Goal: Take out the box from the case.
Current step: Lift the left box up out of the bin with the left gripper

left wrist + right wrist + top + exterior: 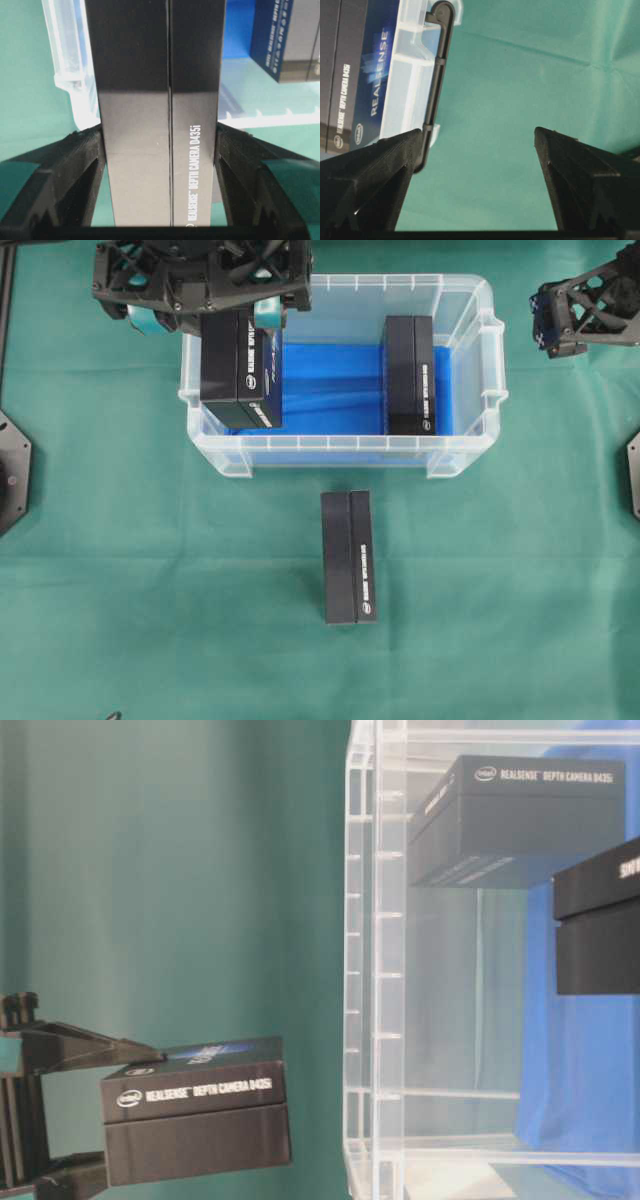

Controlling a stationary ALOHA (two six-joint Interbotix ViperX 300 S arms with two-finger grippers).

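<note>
The case [340, 448] is a clear bin with a blue cloth on its bottom, standing at the back middle of the green table. My left gripper [210, 320] is shut on a black box [240, 370], held lifted over the case's left end. In the left wrist view both fingers press the long sides of this box [150, 75], with the case wall [65, 50] behind it. A second black box [410, 375] stands inside the case at the right. My right gripper [552, 320] hangs open and holds nothing to the right of the case, its jaws [479, 131] over bare cloth.
A third black box [348, 556] lies on the green cloth in front of the case. Black mounts sit at the left edge [12, 475] and the right edge [632, 475]. The case handle [437, 75] is close to my right gripper's left finger.
</note>
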